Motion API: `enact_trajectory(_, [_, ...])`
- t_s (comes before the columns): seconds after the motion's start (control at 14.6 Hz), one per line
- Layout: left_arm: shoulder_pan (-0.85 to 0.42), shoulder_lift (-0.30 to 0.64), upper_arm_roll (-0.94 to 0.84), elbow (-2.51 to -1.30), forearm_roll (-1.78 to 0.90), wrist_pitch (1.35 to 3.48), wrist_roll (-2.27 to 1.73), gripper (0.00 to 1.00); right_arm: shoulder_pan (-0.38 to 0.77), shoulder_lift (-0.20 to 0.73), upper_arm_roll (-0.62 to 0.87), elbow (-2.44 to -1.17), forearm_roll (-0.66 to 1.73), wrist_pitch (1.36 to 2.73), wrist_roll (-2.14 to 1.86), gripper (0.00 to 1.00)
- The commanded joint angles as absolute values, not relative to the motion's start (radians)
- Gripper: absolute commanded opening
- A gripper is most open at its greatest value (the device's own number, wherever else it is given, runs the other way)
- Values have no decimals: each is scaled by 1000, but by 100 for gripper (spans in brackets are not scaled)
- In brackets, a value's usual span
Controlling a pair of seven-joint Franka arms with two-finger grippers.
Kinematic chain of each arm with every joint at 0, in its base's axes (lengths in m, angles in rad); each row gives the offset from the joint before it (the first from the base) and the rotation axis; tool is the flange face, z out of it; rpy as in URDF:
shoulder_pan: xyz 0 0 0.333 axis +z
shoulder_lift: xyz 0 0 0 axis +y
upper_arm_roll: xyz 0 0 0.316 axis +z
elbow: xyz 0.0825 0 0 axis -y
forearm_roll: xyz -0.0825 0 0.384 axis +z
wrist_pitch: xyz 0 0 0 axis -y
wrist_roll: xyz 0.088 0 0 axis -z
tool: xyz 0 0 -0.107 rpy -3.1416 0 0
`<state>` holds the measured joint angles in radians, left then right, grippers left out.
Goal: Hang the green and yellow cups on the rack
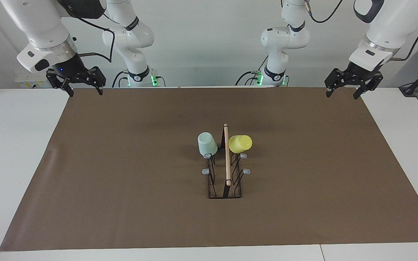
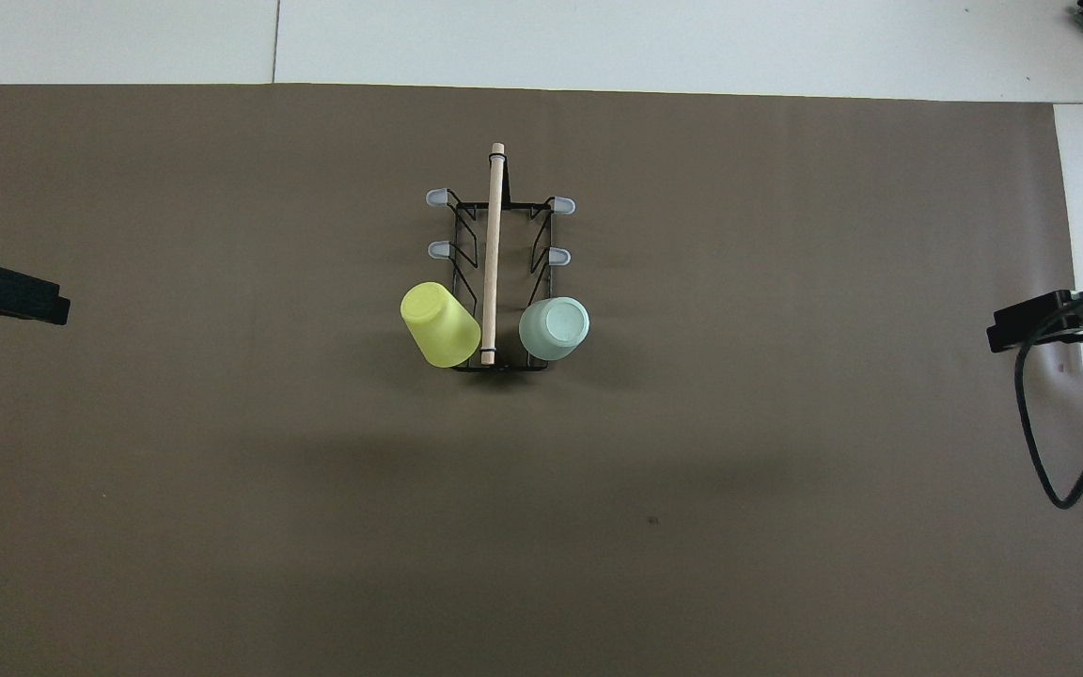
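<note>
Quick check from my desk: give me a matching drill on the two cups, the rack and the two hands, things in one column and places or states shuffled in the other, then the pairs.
Things:
1. green cup
2. yellow cup
3. left hand
4. rack

Places or states:
A. open, raised over the mat's edge, holding nothing
B. upside down on a prong on the right arm's side of the rod
C. stands mid-mat, four prongs bare
D. tilted on a prong on the left arm's side of the rod

Pairs: 1-B, 2-D, 3-A, 4-C

The right hand waits open too.
</note>
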<state>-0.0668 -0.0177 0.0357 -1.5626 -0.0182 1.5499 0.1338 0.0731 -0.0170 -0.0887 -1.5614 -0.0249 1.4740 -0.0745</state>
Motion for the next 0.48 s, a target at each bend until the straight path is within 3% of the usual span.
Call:
enact_trajectory(0.0, [-57, -12, 35, -1546, -34, 1522, 144, 100, 66, -31, -86, -1578, -26, 1476, -66, 100])
enact_trajectory(0.41, [-57, -14, 40, -1548, -32, 1520, 140, 100, 67, -32, -87, -1577, -11, 1473, -72, 100])
